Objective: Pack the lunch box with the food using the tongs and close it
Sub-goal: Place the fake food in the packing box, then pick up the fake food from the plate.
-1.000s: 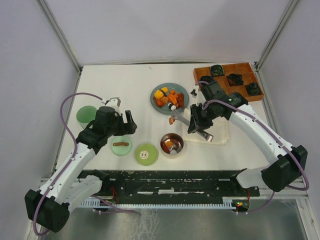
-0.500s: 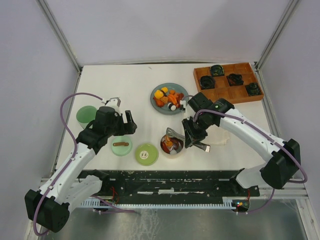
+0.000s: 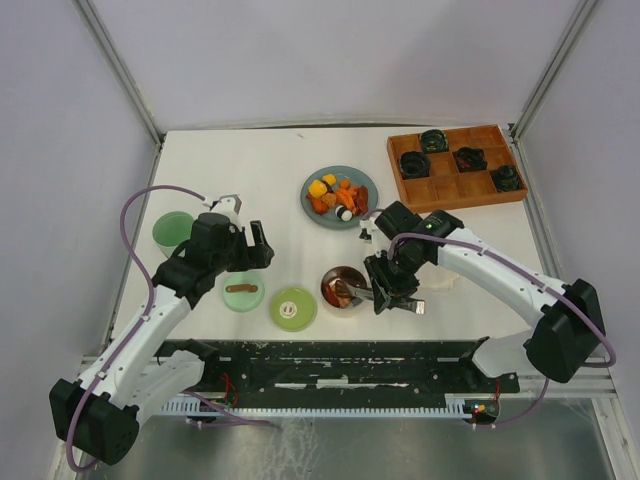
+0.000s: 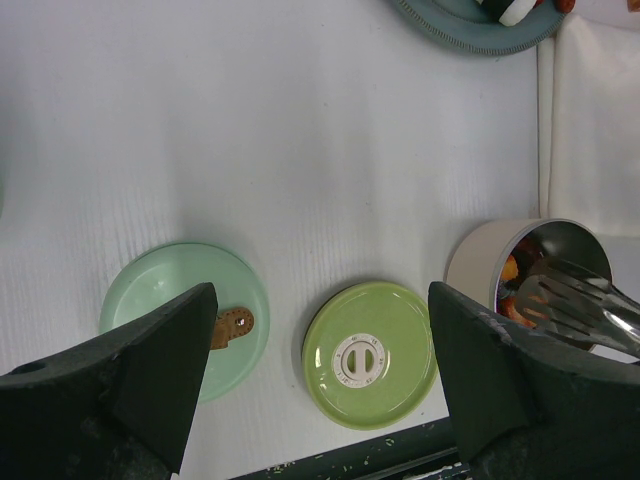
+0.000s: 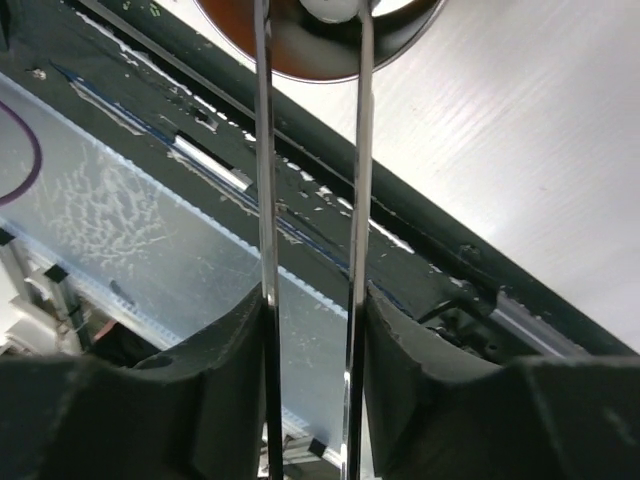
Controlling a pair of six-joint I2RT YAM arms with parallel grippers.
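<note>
Two fingers of the right gripper (image 5: 312, 300) pinch the tongs (image 5: 262, 150), tips inside the steel bowl (image 4: 478, 262). Best to open the tongs low over the food (image 4: 508, 272) there, clear of the rim. The left gripper (image 3: 258, 245), spread and empty, hovers left of the bowl.

**Arm Appearance**

I see both arms built alike: the left arm (image 3: 148, 322) and right arm (image 3: 500, 264) have white link shells, black joint housings and black bases. A purple cable (image 3: 126, 218) loops along each arm.
</note>
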